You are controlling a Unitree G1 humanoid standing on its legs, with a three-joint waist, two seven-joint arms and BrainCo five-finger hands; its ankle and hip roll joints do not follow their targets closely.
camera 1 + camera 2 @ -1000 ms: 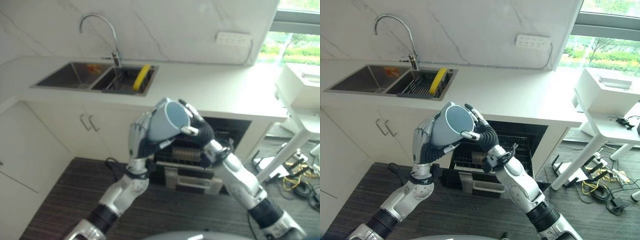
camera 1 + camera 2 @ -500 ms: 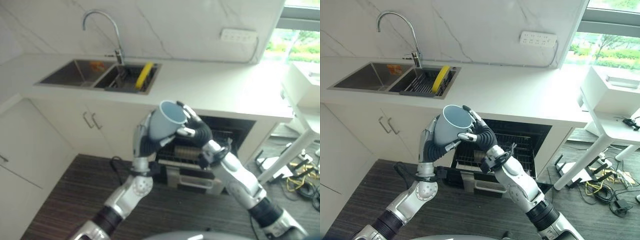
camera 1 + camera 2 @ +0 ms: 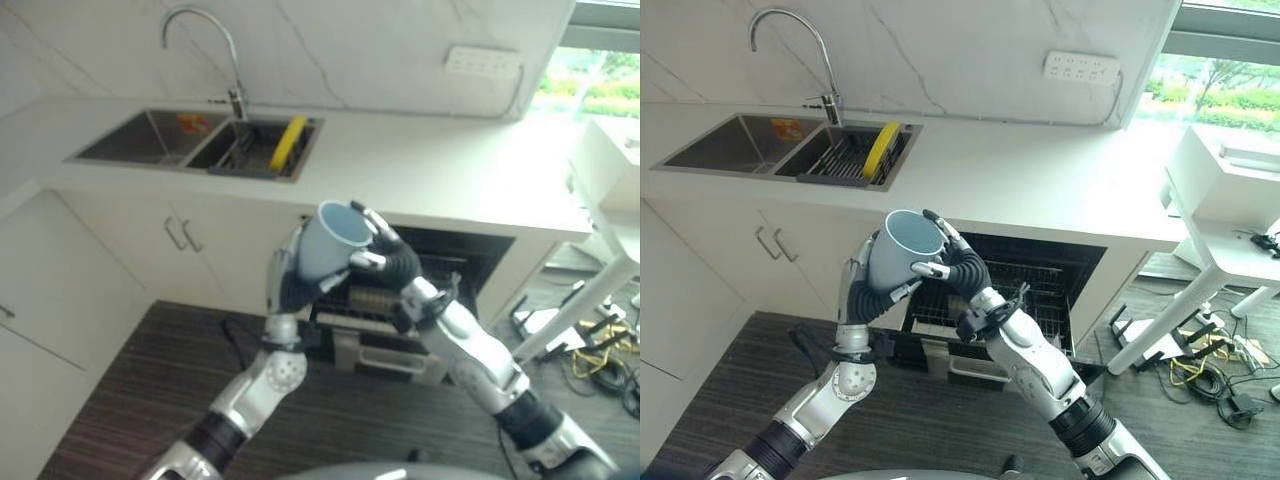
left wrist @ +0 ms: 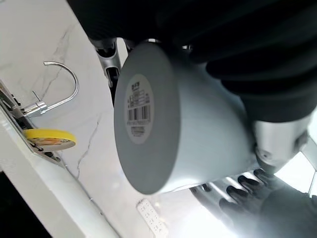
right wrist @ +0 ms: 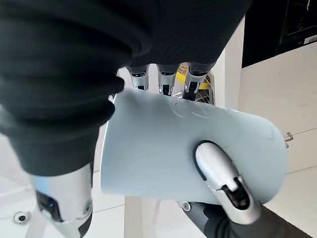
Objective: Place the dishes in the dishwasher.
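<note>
Both hands hold a pale blue cup (image 3: 898, 250) up in the air in front of the open dishwasher (image 3: 1040, 285), mouth tilted up. My left hand (image 3: 862, 292) wraps round its lower side from the left. My right hand (image 3: 958, 268) grips its rim side from the right, thumb on the wall (image 5: 218, 173). The left wrist view shows the cup's base with a barcode label (image 4: 141, 111). A yellow plate (image 3: 878, 150) stands on edge in the sink's right basin. The dishwasher's rack (image 3: 1010, 300) is pulled partly out below the hands.
A white counter (image 3: 1040, 190) runs across, with a double sink (image 3: 730, 145) and a tap (image 3: 790, 40) at the left. White cupboards (image 3: 730, 270) stand left of the dishwasher. A white table (image 3: 1230, 220) and floor cables (image 3: 1200, 370) lie at the right.
The cup has been tipped more upright, and both hands have sunk a little. The view has shifted a little, showing more of the floor.
</note>
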